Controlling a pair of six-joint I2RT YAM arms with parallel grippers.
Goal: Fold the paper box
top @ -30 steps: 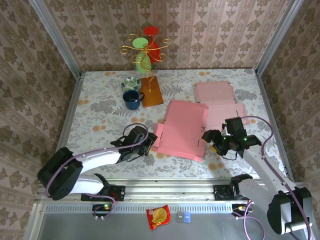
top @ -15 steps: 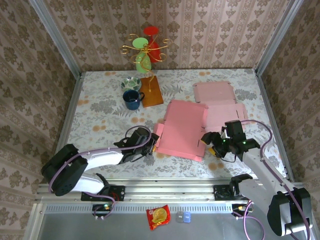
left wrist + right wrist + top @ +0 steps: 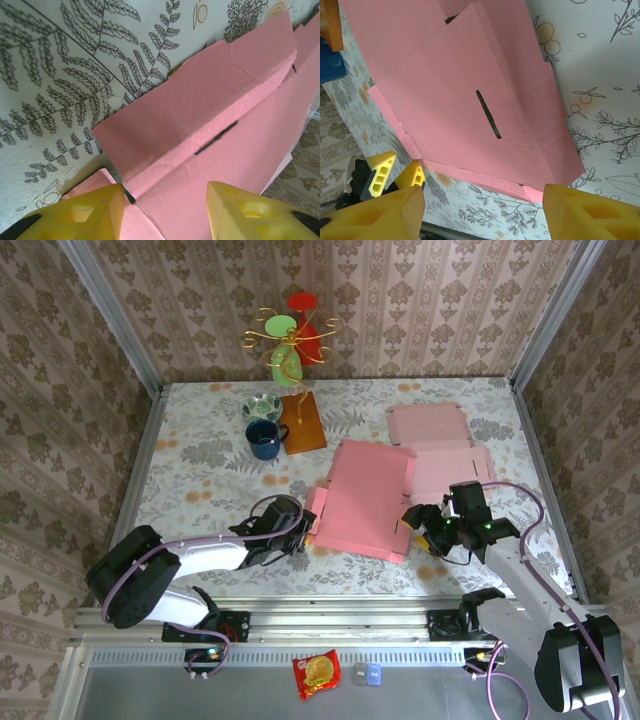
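While the pink paper box [image 3: 362, 502] is lying opened out towards the front of the flowery surface [image 3: 200, 465], an arm is waiting on either side of it. The left claw [image 3: 298, 528] is sitting spread at the box's left flap, and the right claw [image 3: 415, 522] is gaping just off its right edge. Behind the box to the left, a blue mug [image 3: 264, 439], a bowl [image 3: 262, 406] and a wooden board [image 3: 303, 422] are standing. A second pink sheet [image 3: 440, 445] is lying behind the box to the right. Damask wallpaper [image 3: 450, 300] is closing in the room.

paper box [image 3: 210, 125]: cut by top edge | blue cup [image 3: 327, 65]: mostly cropped
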